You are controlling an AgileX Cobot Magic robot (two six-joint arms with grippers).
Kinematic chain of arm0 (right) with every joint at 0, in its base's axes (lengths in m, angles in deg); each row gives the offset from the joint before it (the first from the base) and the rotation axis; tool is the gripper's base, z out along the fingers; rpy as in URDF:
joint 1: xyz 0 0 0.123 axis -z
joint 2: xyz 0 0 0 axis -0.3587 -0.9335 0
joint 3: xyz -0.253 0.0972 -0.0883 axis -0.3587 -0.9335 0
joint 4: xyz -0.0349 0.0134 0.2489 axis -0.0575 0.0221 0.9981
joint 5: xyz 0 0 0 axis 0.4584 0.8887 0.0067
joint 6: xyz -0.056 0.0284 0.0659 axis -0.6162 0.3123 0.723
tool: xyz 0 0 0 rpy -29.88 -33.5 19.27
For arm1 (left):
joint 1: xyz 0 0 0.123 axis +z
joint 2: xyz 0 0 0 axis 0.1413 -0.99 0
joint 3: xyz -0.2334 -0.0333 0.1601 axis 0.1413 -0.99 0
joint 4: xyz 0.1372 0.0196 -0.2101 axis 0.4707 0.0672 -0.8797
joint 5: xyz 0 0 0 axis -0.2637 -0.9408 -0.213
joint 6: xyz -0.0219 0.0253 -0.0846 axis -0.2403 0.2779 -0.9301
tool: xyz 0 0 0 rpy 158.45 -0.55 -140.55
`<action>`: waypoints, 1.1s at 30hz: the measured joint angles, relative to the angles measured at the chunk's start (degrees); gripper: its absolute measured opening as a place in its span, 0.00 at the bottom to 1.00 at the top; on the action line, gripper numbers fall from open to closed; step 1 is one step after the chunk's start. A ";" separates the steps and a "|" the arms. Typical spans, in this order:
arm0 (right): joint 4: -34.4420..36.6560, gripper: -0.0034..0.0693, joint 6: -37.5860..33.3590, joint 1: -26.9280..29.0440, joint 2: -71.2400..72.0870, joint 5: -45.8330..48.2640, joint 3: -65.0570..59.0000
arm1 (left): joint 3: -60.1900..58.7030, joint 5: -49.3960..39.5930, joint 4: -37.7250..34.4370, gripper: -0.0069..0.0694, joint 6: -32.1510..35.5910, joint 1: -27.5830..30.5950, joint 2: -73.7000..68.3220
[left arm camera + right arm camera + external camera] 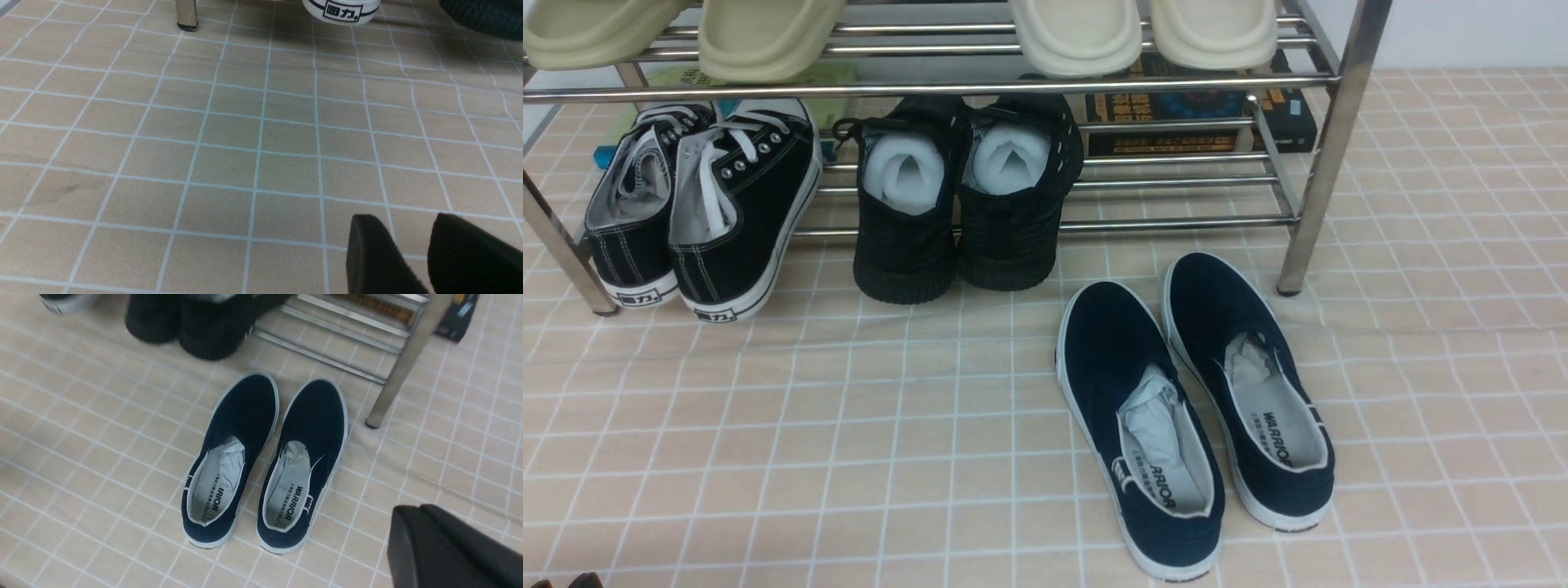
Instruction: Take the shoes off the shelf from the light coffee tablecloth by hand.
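The shoes, a navy pair with white soles and "WARRIOR" lining, lie side by side on the light coffee tablecloth (849,425). One shoe (1139,408) is left of the other (1250,376), toes toward the shelf (1327,147). Both sit just in front of its right leg, off the bars. The right wrist view shows the pair (233,457) from above. My right gripper (408,510) hangs beside and apart from it, fingers pressed together and holding nothing. Over bare cloth (229,134), my left gripper (402,218) is open, with cloth showing between its fingers.
Black lace-up sneakers (698,212) and all-black shoes (964,196) lean on the shelf's lowest bars, heels jutting out above the cloth. Cream slippers (768,33) rest on the upper tier. Dark books (1201,114) lie behind the shelf. Its left front leg (186,16) stands ahead of the left gripper.
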 joint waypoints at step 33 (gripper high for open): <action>1.11 0.04 2.74 0.05 32.99 -59.05 -50.22 | 0.00 0.00 0.00 0.40 0.00 0.00 0.00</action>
